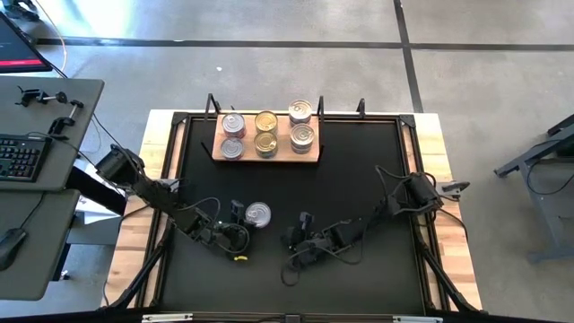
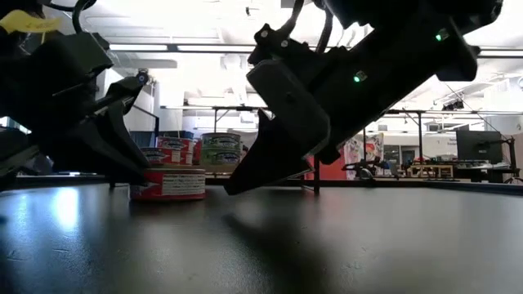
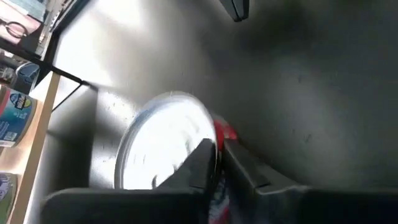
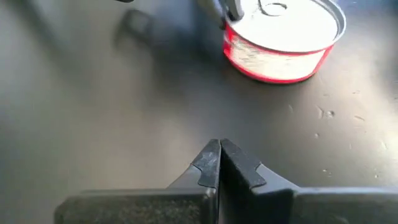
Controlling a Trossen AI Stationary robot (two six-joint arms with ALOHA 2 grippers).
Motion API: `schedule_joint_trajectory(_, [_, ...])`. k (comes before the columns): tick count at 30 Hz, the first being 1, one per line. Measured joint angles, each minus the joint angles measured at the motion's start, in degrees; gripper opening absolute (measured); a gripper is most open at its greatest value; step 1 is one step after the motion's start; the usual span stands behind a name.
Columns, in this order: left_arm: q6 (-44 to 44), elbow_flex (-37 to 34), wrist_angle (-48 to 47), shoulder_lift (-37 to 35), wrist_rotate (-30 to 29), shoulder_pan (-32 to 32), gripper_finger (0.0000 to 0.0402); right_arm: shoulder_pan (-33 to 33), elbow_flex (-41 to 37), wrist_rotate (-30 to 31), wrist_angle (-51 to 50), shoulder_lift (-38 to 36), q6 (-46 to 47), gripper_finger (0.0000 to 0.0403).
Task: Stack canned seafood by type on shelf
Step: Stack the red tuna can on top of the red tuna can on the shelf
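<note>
Lab: concrete floor (image 1: 269, 81), keyboard desk (image 1: 36, 179), monitors (image 2: 478, 147)

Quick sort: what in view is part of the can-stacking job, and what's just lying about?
Job:
- loose red-sided can on the mat
- cans on the shelf
- wooden shelf
- left gripper shut on the loose can
- right gripper, shut

Lying about:
- keyboard
- side desk

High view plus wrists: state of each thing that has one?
Loose can: upright on the mat, off the shelf, lid sealed.
Shelf: six can spots in two rows, at least the right two look stacked.
Left gripper: shut on the loose can.
Right gripper: shut, empty, low over the mat.
</note>
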Motion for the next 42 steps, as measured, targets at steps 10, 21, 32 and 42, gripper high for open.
schedule_joint_trajectory(10, [-3.67,10.77,-15.94,-0.02,-2.67,-3.12,0.0002,-0.07,0.04,-0.03,0.06,0.00,0.02,0.0000])
schedule_joint_trajectory(21, [-22.67,20.90,-40.99,-1.20,-15.94,-5.31,0.0000,-0.05,0.07,-0.04,0.06,0.00,-0.75,0.0000])
schedule_joint_trajectory(32, [-34.36,21.97,-63.38,-15.09,-16.04,12.29,0.0000,-0.20,0.09,1.91,1.08,0.00,-4.12,0.0000])
schedule_joint_trajectory(42, [-18.41,21.71,-59.33,-18.20,-8.98,33.89,0.0000,-0.47,0.09,4.68,1.33,0.00,-4.00,0.0000])
